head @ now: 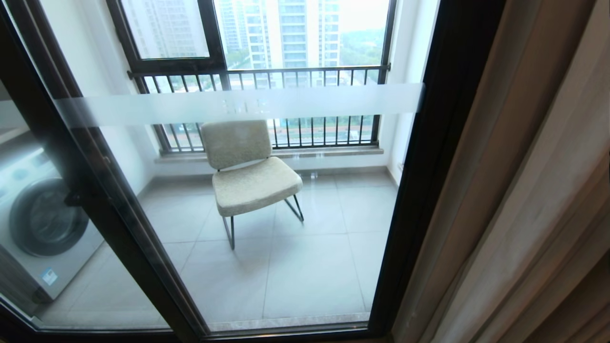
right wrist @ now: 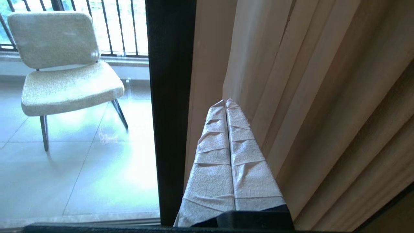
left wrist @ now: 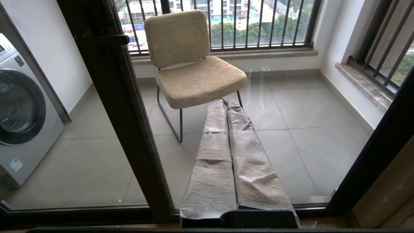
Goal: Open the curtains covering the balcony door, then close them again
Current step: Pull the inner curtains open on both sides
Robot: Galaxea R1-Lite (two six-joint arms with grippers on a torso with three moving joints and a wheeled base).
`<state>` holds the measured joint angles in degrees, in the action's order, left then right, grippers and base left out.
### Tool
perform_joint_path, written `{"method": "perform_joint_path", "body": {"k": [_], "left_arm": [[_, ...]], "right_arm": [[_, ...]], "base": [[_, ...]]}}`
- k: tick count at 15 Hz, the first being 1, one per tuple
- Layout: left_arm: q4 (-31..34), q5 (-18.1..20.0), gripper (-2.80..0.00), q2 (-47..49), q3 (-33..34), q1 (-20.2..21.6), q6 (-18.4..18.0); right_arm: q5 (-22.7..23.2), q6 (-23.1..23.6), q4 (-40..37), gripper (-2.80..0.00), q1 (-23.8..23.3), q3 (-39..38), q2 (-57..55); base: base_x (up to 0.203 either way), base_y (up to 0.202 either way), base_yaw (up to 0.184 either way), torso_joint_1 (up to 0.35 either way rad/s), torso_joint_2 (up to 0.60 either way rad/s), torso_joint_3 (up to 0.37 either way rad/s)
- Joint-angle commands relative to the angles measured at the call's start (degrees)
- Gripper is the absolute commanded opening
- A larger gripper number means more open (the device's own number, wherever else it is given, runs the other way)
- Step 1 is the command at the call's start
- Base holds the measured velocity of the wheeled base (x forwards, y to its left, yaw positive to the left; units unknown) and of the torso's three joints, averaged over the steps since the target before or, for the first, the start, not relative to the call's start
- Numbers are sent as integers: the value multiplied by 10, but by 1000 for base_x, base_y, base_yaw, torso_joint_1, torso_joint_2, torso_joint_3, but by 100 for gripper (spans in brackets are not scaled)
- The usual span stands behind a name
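The curtains hang bunched in beige pleats at the right, beside the black frame of the balcony door. The door's glass, with its frosted band, stands uncovered. In the right wrist view my right gripper is shut with the curtains' edge between its wrapped fingers, its tips next to the door frame. In the left wrist view my left gripper is shut and empty, pointing at the glass low down, apart from the curtains. Neither gripper shows in the head view.
Behind the glass stand a beige chair on grey tiles and a washing machine at the left. A black-framed window with railing bars closes the balcony's far side. A black door handle shows in the left wrist view.
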<state>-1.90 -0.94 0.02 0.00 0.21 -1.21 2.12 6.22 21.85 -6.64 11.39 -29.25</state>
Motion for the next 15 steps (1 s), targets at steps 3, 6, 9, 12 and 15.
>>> {"method": "perform_joint_path", "body": {"k": [3, 6, 9, 12, 15], "left_arm": [[0, 0, -280, 0, 0, 1, 0], [0, 0, -280, 0, 0, 1, 0], [0, 0, -280, 0, 0, 0, 0], [0, 0, -280, 0, 0, 0, 0], [0, 0, -280, 0, 0, 1, 0]], "right_arm": [[-11, 8, -13, -280, 38, -93, 128], [-10, 12, -88, -280, 56, -113, 195], [-8, 12, -175, -280, 62, -114, 268], [-8, 10, -217, -280, 66, -114, 292], [-10, -3, -218, -280, 66, -114, 292]], "base": [[0, 0, 0, 0, 0, 0], [0, 0, 0, 0, 0, 0], [0, 0, 0, 0, 0, 0], [0, 0, 0, 0, 0, 0], [0, 0, 0, 0, 0, 0]]}}
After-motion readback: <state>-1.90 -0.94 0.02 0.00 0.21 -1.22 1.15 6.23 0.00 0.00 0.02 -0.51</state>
